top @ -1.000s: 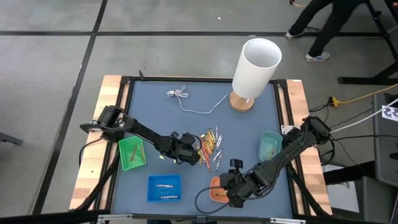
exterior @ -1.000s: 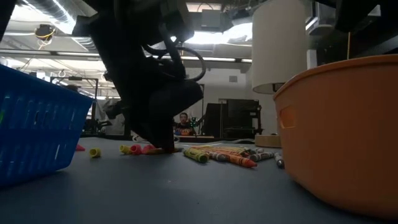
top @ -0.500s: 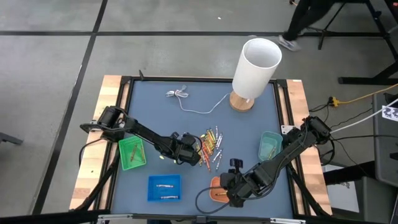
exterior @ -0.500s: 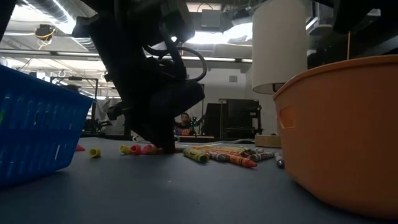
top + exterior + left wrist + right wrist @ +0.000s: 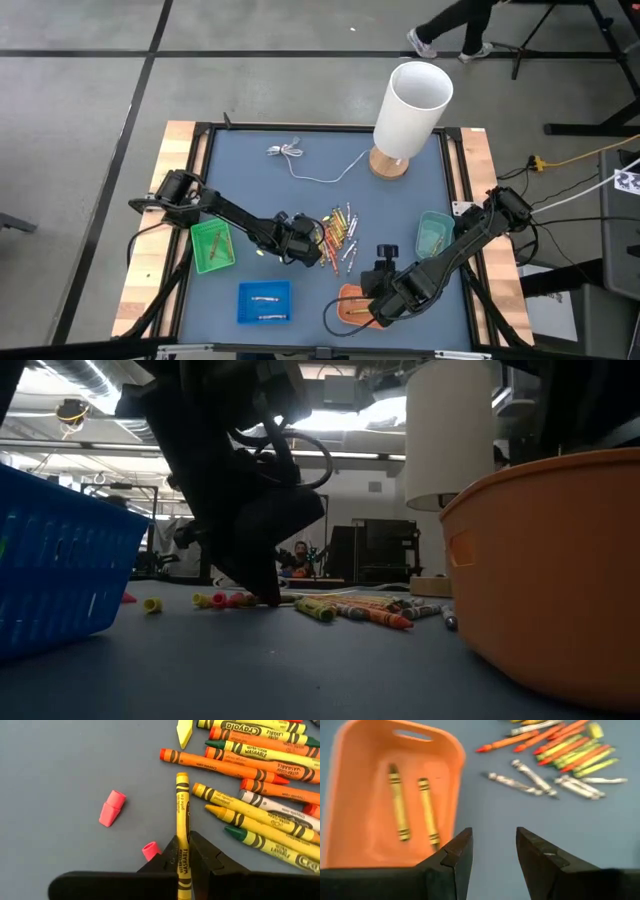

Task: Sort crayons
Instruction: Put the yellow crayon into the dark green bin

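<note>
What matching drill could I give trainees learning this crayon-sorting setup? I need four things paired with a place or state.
Things:
1. left hand
2. right hand
3. orange tray
4. blue tray

Places or states:
A. holds two crayons, by the right arm
B. open, over the orange tray's edge
C. shut on a yellow crayon beside the crayon pile
D. at the table's near edge, two pale crayons inside

Pairs: 1-C, 2-B, 3-A, 4-D
</note>
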Controlling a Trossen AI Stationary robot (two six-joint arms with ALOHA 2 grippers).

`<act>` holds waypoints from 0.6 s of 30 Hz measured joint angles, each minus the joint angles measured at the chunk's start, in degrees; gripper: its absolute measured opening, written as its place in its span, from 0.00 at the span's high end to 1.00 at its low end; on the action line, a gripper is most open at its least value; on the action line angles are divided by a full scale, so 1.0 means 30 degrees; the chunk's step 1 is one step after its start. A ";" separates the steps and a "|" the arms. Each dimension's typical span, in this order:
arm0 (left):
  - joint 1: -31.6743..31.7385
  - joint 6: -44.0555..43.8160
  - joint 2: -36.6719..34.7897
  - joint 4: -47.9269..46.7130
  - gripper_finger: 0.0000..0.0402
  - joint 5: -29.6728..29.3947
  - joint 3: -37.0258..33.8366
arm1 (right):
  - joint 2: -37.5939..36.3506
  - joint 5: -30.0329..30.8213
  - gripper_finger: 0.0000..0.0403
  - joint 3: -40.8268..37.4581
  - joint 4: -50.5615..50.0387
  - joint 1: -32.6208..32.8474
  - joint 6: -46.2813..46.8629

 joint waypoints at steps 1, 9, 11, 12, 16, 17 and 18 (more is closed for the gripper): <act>0.0000 0.0176 -0.0216 -0.0008 0.99 0.0131 -0.0013 | 0.0000 0.0616 0.63 0.0000 -0.0133 0.0001 -0.0262; -0.0064 0.1841 -0.2149 0.0063 0.99 0.0986 -0.0027 | 0.0000 0.5063 0.63 0.0000 0.0174 -0.0006 -0.2273; -0.0167 0.2149 -0.2549 0.0151 0.99 0.1390 -0.0027 | 0.0000 0.5338 0.63 0.0000 0.0579 -0.0006 -0.2353; -0.0237 0.2356 -0.2799 0.0378 0.99 0.1640 -0.0027 | -0.0005 0.5332 0.63 0.0000 0.0825 -0.0033 -0.2353; -0.0513 0.3478 -0.3514 0.1498 0.99 0.2603 -0.0004 | -0.0004 0.5334 0.63 0.0000 0.2055 -0.0177 -0.2867; -0.0555 0.3923 -0.3656 0.1951 0.99 0.2855 0.0002 | 0.0000 0.5360 0.63 0.0000 0.2379 -0.0257 -0.3241; -0.0651 0.4374 -0.3781 0.2310 0.99 0.3108 0.0002 | 0.0000 0.5486 0.63 0.0000 0.2744 -0.0290 -0.3703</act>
